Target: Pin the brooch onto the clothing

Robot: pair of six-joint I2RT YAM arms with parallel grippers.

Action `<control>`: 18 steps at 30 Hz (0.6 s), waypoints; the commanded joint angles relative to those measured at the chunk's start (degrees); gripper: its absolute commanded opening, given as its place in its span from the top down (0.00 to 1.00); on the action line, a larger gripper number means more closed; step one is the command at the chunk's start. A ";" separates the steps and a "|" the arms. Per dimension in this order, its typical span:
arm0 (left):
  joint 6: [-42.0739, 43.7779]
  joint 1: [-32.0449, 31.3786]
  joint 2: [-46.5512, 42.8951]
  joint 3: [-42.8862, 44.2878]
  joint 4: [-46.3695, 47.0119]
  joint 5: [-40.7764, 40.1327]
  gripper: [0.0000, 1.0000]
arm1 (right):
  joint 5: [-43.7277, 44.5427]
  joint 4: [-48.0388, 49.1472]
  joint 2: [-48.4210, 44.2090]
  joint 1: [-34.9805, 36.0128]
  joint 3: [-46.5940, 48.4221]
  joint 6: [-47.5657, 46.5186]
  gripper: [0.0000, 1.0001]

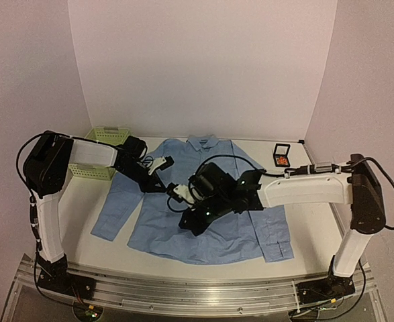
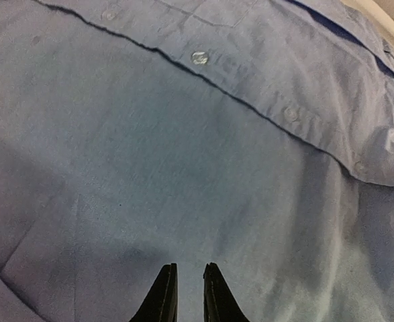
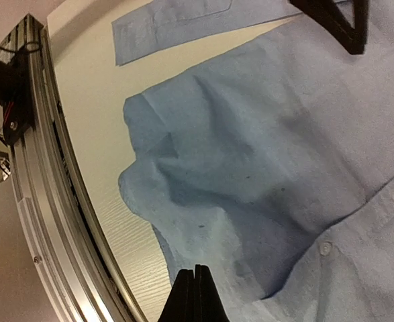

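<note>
The clothing [image 1: 230, 221] is a light blue button-up shirt lying flat on the table, collar at the back. The brooch [image 1: 282, 162] shows as a tiny orange-red spot inside a small black box at the back right, far from both grippers. My left gripper [image 1: 162, 186] hovers over the shirt's right chest. In the left wrist view, the left gripper [image 2: 190, 267] has a narrow gap with nothing in it, above plain fabric [image 2: 183, 168]. My right gripper [image 1: 186, 225] points at the shirt's lower right hem. Seen from the right wrist, it [image 3: 197, 268] is shut and empty over bunched cloth [image 3: 250, 174].
A pale green basket [image 1: 105, 151] stands at the back left, behind the left arm. The black box [image 1: 281, 152] sits beside the shirt's left shoulder. The table's metal front rail [image 3: 56, 201] runs close to the right gripper. Bare table [image 1: 317, 221] lies right of the shirt.
</note>
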 commanded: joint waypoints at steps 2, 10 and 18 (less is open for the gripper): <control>-2.24 -0.55 3.10 1.90 5.38 -4.62 0.87 | 3.08 0.99 7.56 3.61 1.49 -3.55 1.00; -2.79 -0.48 5.51 1.02 5.96 -9.07 0.88 | 5.96 0.86 15.36 4.60 0.60 -3.01 1.00; -0.32 0.23 6.34 1.63 5.45 -11.79 0.88 | 4.57 -1.98 9.90 9.63 -12.12 0.09 1.00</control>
